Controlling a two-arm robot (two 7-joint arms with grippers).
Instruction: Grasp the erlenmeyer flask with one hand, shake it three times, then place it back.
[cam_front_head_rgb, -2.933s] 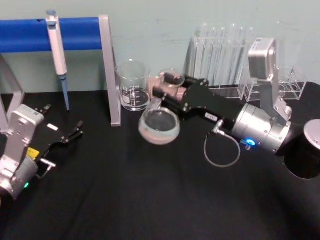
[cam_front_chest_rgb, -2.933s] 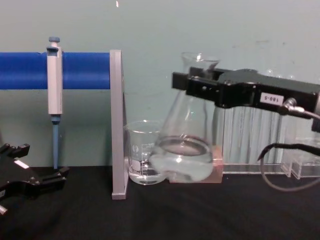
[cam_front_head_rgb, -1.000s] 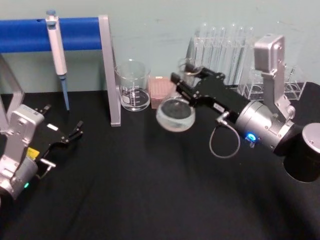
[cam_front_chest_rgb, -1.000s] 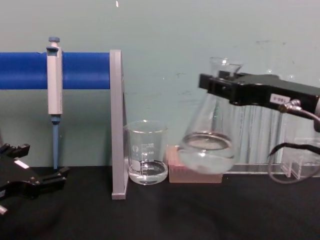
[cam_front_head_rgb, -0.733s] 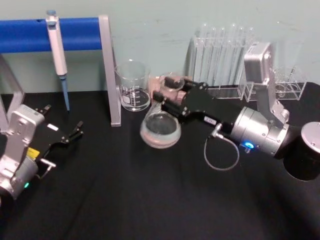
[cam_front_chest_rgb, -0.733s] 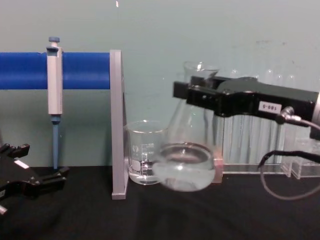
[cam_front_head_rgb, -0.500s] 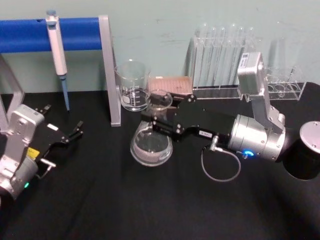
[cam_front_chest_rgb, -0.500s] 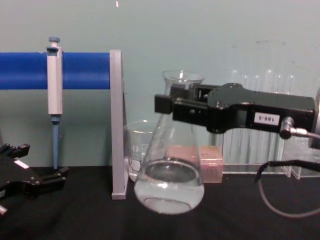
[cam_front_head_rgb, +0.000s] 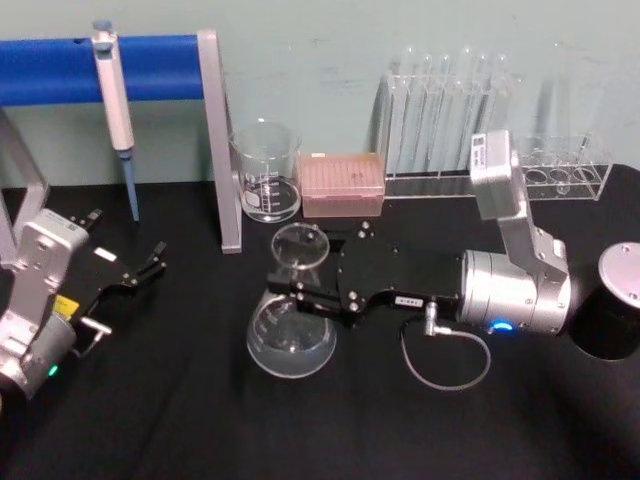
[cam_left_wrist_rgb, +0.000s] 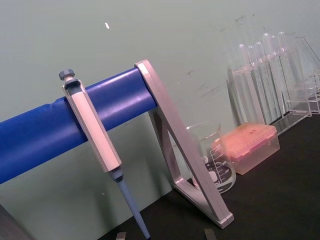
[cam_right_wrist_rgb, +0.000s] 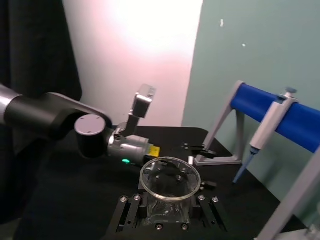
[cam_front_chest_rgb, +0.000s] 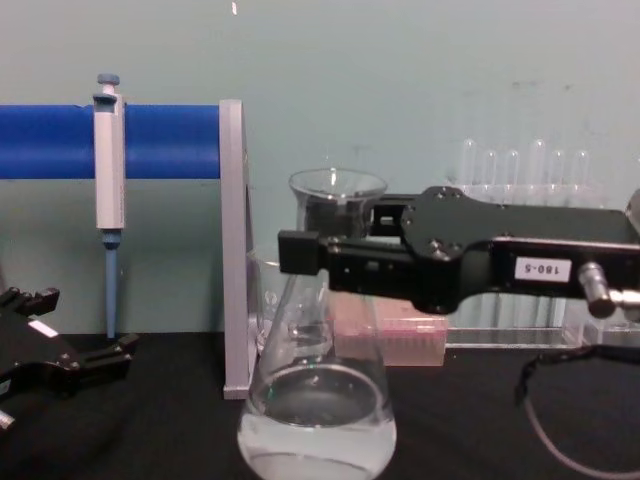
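The erlenmeyer flask (cam_front_head_rgb: 291, 338), its neck clamped between the jaws of the right hand (cam_front_head_rgb: 302, 297), has swung a little nearer, to the near middle of the tabletop (cam_front_head_rgb: 200, 420), upright and low, so set-down looks next; the left hand (cam_front_head_rgb: 138, 270) idles near left.

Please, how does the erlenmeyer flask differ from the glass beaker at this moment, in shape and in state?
The erlenmeyer flask is conical with a narrow neck; the beaker is a straight-sided cylinder. The right gripper is shut on the flask's neck; the beaker stands free, untouched. The flask is nearer the robot; the beaker stands at the back beside the grey post. Both are clear glass.
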